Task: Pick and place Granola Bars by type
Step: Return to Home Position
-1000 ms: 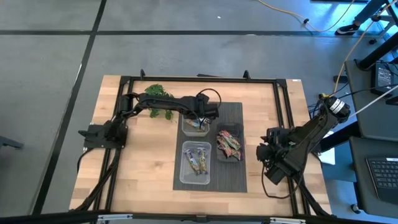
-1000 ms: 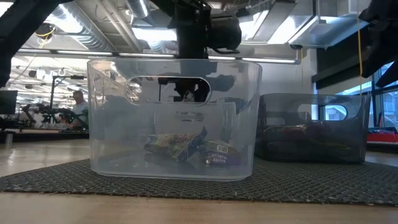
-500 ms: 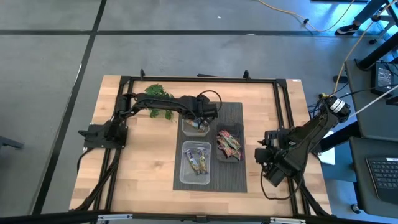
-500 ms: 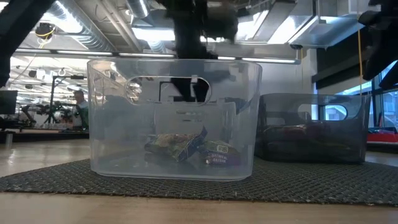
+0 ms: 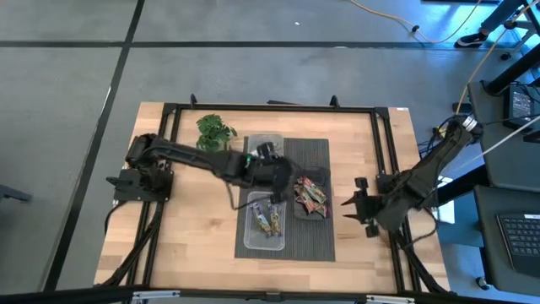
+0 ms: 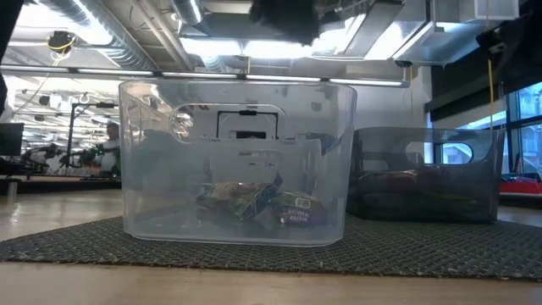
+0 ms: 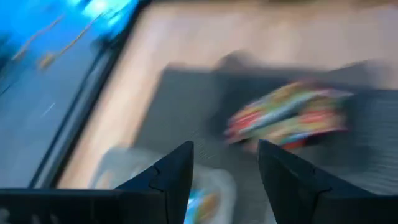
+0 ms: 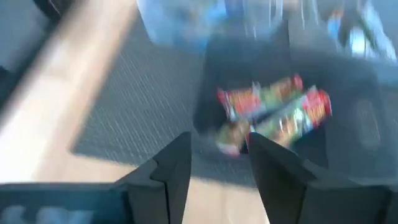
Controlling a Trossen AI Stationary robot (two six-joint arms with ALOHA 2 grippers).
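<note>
Left tool [image 5: 277, 174] and right tool [image 5: 356, 205] — both spread apart — flank red granola bars [image 5: 310, 194]; print unreadable.

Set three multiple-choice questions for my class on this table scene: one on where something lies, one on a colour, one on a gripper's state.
1. Where does the green sprig lie?
A) on the bare table, off the mat
B) in the dark bin
C) in a clear bin

2. What colours are the bars in the dark bin?
A) blue only
B) red and green
C) plain white

3. How is the left gripper?
A) shut on a bar
B) shut on the sprig
C) open and empty

Answers:
1 A: the high view shows the sprig on the wood, outside the mat's edge.
2 B: the right wrist view shows red and green wrappers in the dark bin.
3 C: the left wrist view shows its fingers apart with nothing between them.
</note>
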